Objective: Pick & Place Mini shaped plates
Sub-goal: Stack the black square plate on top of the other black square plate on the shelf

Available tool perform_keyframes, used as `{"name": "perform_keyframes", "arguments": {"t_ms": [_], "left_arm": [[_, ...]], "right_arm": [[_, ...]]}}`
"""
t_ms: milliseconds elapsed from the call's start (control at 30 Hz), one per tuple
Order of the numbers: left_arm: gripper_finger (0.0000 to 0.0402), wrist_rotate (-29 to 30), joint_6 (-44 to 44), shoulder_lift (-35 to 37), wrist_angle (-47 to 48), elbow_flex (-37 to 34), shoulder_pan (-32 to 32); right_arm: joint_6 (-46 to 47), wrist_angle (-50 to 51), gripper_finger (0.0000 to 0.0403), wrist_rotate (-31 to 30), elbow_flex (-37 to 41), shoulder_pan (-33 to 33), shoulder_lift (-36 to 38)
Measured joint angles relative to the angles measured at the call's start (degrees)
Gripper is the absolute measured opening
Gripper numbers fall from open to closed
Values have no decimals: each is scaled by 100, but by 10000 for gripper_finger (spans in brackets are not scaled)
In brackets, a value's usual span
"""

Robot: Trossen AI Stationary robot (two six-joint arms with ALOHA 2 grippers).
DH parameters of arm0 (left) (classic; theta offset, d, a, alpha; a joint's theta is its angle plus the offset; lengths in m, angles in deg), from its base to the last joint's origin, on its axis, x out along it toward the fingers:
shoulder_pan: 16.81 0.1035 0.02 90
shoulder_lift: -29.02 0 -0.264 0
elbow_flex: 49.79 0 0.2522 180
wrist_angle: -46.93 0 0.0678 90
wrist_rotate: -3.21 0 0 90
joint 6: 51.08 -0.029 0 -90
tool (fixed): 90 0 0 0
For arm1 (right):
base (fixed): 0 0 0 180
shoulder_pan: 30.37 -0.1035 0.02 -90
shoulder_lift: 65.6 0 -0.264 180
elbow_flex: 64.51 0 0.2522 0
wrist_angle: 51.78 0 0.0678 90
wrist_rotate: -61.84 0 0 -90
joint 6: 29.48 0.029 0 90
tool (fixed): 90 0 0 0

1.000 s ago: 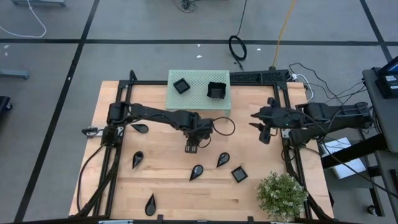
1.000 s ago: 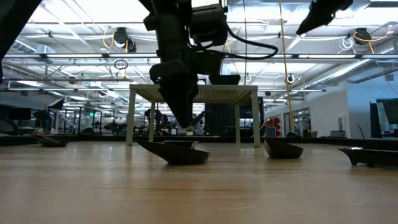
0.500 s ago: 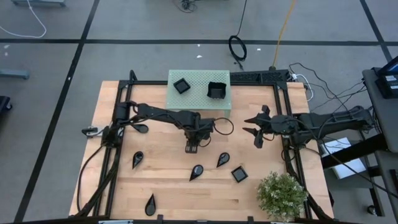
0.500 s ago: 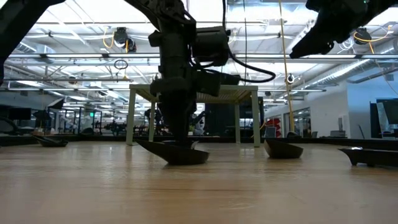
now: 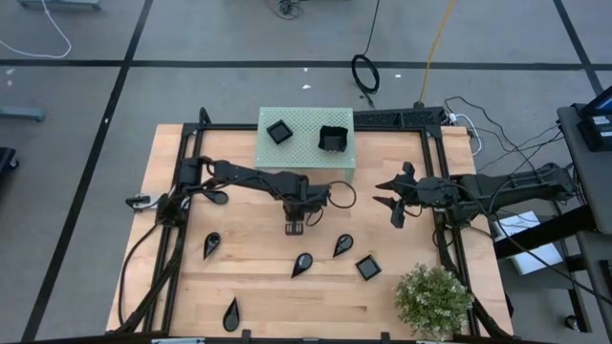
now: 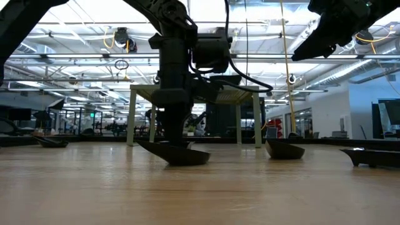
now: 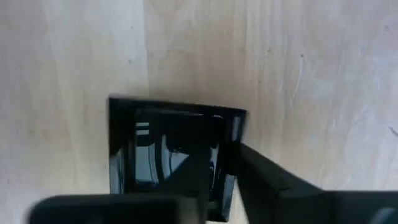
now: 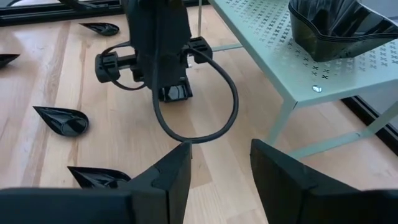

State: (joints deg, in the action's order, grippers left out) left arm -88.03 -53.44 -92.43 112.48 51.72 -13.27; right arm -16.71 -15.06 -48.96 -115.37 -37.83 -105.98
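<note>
**Step in hand: grasp.** The left gripper (image 5: 295,226) is down over the middle of the table (image 5: 268,296), on the square plate (image 7: 155,155). In the left wrist view, one finger sits inside the dish and the other outside the same side wall. The jaws are drawn in narrow and appear to pinch that wall. The low view shows the plate's base resting flat on the wood, so you have not lifted it yet.

The right gripper (image 5: 397,199) waits above the table's right side, empty, with its fingers spread.

**Next move.** Confirm the pinch is firm, then raise the plate straight up. The wall is thin and glossy, so a tilted lift could let it slip. The likely destination is the pale green stand (image 5: 306,153) at the far edge, which already carries two black dishes. Carry the plate high enough to clear its top.

**Appearance.** The plate is small, black and mirror-glossy, with a flat floor and low upright walls. Teardrop plates (image 5: 303,264) and another square one (image 5: 367,267) lie nearby on the table.
</note>
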Motion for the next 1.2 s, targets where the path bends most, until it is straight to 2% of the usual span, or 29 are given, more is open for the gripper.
{"name": "perform_keyframes", "arguments": {"t_ms": [67,133,333,467,633,800,1033,1100,1200], "left_arm": [[29,-1,87,1,2,0,-24],[11,8,221,45,45,-1,-36],[17,-27,360,450,81,-9,-113],[5,-29,618,935,79,-11,-161],[16,196,902,1672,-9,-11,-294],[5,959,1031,2465,-376,-11,-427],[23,2640,1861,3136,-771,-9,-225],[24,2954,1878,3202,-919,-2,-84],[25,3119,1742,3226,-981,-2,273]], "right_arm": [[0,-1,151,0,0,0,0],[0,-4,151,-2,0,0,0],[-71,-134,151,-5,0,0,0],[-394,-260,150,-9,-2,0,0],[-789,-292,150,-14,-2,0,0],[-1163,-345,150,-16,-2,0,78],[-1535,-461,150,-27,-2,0,422],[-1528,-430,150,-23,-7,0,539],[-1516,-322,151,-22,-7,2,645]]}}
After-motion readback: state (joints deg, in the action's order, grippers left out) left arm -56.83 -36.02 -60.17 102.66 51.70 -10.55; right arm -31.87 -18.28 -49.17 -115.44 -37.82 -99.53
